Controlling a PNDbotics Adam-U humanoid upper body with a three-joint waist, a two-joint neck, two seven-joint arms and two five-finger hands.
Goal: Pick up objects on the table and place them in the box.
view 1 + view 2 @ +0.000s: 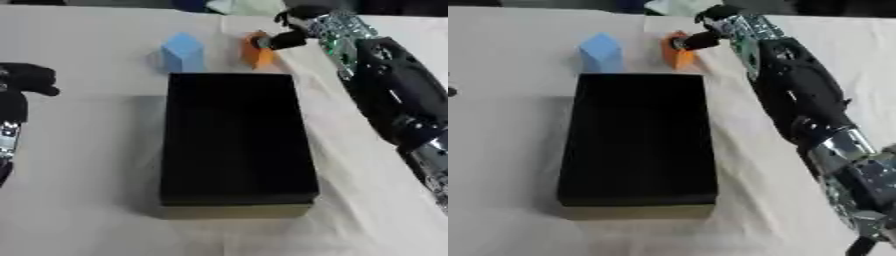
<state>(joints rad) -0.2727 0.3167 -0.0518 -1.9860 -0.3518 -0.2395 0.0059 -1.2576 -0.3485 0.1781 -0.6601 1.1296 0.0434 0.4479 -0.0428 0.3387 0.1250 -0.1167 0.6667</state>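
A black open box lies in the middle of the cloth-covered table. Behind its far edge stand a light blue block and an orange block. My right hand reaches from the right to the orange block; its fingers touch the block's top right side, and how far they curl round it is hidden. My left hand hangs at the left edge, fingers curled, away from the box and holding nothing.
My right arm stretches along the box's right side, close to the table's right part. Pale and dark things lie at the far edge. The cream cloth spreads left of the box.
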